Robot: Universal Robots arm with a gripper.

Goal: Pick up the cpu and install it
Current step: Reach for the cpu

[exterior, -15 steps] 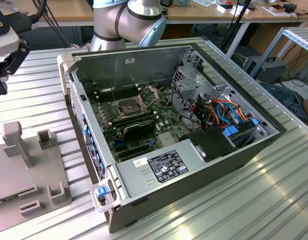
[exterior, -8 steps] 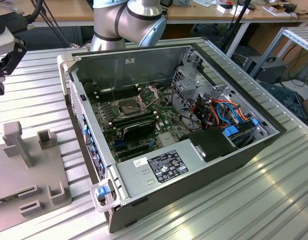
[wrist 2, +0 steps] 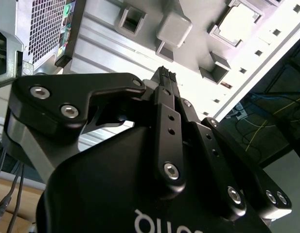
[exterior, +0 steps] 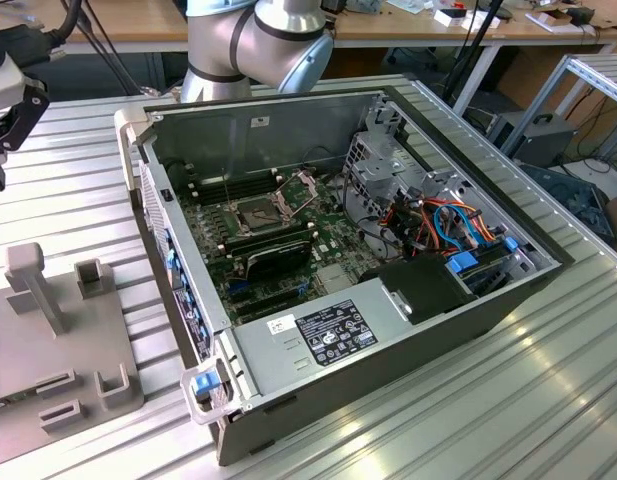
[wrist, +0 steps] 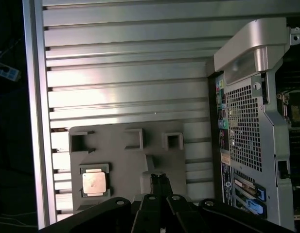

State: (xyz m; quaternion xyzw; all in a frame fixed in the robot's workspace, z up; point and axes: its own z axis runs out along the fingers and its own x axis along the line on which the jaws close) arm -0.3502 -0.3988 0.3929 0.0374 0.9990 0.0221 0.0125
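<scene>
Ribbed metal worktop (exterior: pixel 548 400) carries everything. Open computer case (exterior: pixel 418 360) lies on its side mid-worktop, with the motherboard (exterior: pixel 333 225) exposed and a dark square socket (exterior: pixel 258 212) on it, its metal frame tipped up. Arm (exterior: pixel 258 40) rises behind the case at the worktop's far edge. Grey fixture plate (exterior: pixel 98 330) sits at the exterior view's left, beside the case and close to the worktop's edge rail. It has several square pockets and an upright post (wrist 2: pixel 174 26).

Gripper (wrist: pixel 158 176) is over the plate. Its fingertips are pressed together with nothing between them, and in both wrist views they line up with the post. Whether they touch it cannot be told.

The cpu (wrist: pixel 94 183) lies flat in a square pocket on the side of the plate nearest the worktop's edge rail, pale metal face up. It is apart from the gripper and not gripped. Not in the socket.
</scene>
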